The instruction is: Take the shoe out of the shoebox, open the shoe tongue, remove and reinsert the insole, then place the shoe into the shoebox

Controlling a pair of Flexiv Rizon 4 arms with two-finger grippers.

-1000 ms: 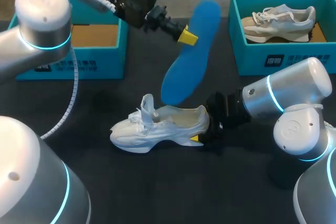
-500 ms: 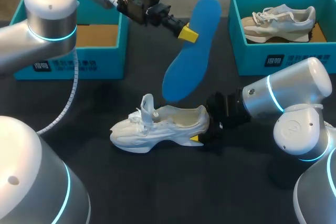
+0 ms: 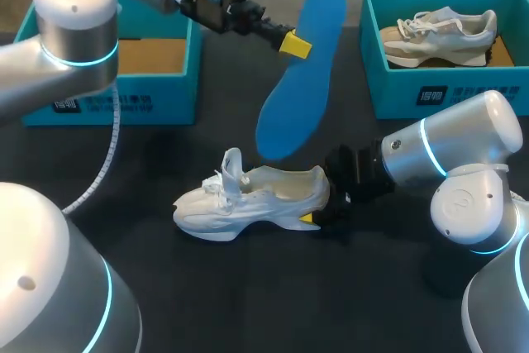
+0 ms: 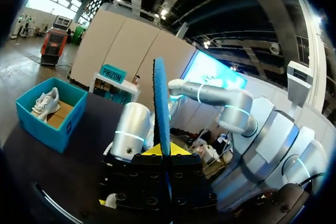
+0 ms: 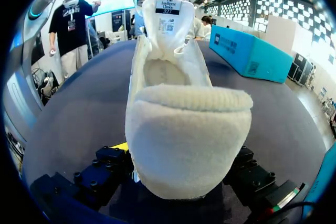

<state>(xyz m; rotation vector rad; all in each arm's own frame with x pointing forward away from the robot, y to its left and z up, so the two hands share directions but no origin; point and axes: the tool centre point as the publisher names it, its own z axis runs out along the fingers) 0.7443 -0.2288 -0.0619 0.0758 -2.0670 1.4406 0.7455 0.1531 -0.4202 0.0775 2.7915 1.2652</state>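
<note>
Left claw is pinching the blue insole by its edge, up in the air over the far middle of the worktop. The wide end hangs just above the shoe. Right claw is clamped on the shoe's heel, pinning it upright with the tongue flipped up. Looks like the reinsert step to me. I'd tilt the insole flatter, feed the low end into the opening toward the toe, and slide it in rather than push straight down, or it'll buckle. The heel grip should be firm so the shoe doesn't skid left.
</note>
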